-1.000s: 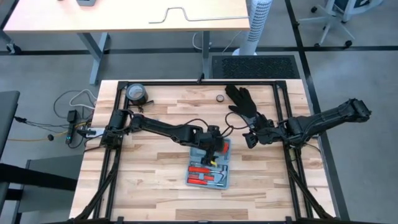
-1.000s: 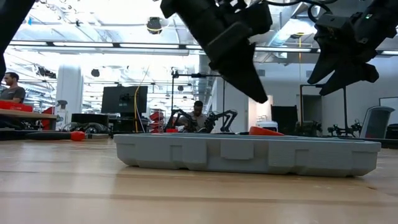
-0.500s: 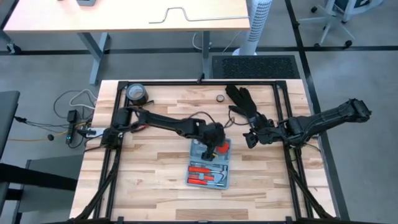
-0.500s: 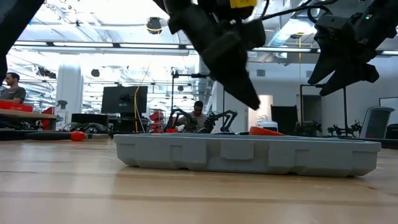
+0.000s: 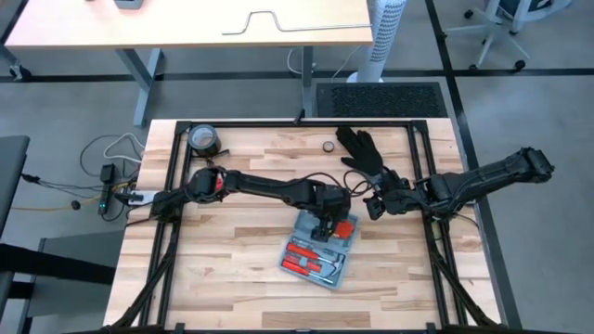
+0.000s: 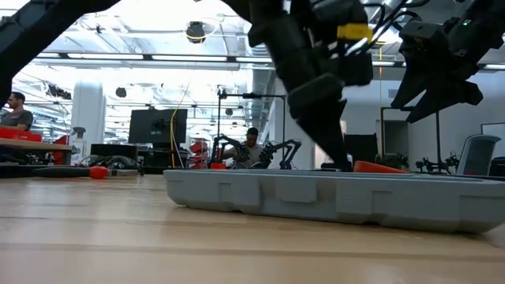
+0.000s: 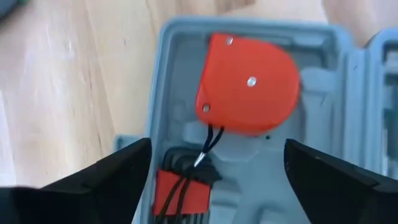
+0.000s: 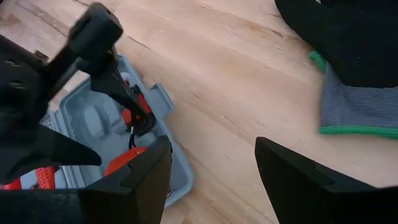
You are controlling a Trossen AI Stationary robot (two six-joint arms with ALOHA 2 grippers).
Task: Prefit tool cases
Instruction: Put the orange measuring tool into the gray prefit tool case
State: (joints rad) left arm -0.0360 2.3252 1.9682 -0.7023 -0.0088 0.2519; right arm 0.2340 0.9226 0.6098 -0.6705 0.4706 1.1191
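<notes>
The rounded blue-grey plastic tool case [image 5: 320, 246] lies open on the slatted wooden desk [image 5: 232, 250]; left gripper [image 5: 327, 221] spread empty over its moulded recesses, right gripper [image 5: 375, 208] parted, empty.

No readable text, labels or numbers anywhere.

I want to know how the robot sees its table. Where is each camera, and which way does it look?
High view: above, looking straight down at the tool case; both arms show.
Low view: at table height, looking across; arms come from above.
Left wrist view: over the case, between its open fingers.
Right wrist view: past its open fingers toward case and black glove.
All four share the case.
</notes>
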